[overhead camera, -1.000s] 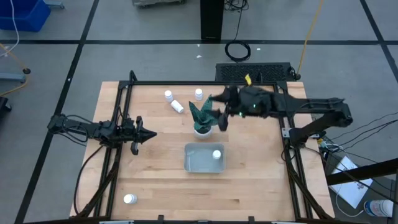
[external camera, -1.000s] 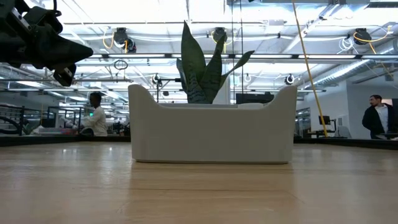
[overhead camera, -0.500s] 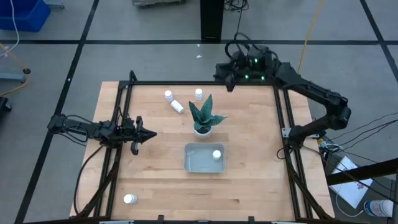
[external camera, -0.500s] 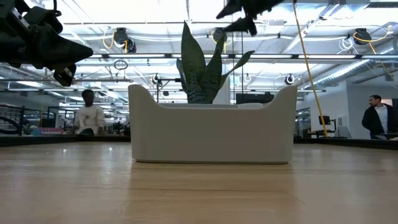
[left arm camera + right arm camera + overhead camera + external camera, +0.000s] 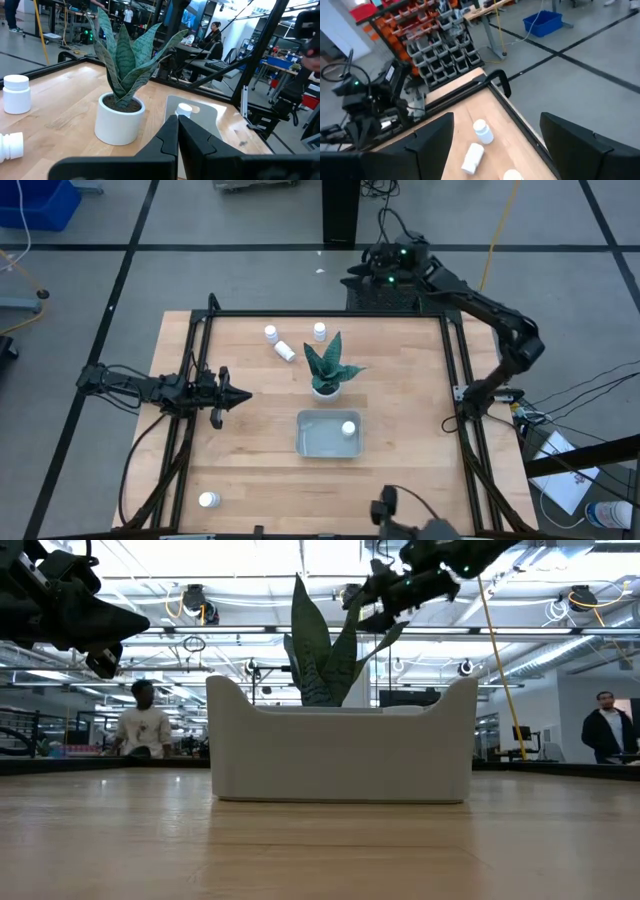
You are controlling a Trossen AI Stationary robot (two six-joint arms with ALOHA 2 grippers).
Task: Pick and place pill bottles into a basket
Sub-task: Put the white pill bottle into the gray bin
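One pill bottle (image 5: 348,428) is seen inside the basket (image 5: 312,442) at the counter (image 5: 400,470) centre. Three bottles (image 5: 271,333) (image 5: 286,351) (image 5: 320,331) are left at about 11 o'clock, the middle one lying on its side, and a fifth (image 5: 208,500) sits at 7 o'clock. The right gripper (image 5: 358,276) is raised beyond the 12 o'clock edge, its fingers spread wide and empty. The left gripper (image 5: 236,394), at 9 o'clock, is pinched closed on nothing. The plant (image 5: 327,366) stands between the bottles and the basket, so its leaves could be clipped on a low carry, and the lying bottle might be rolled away.
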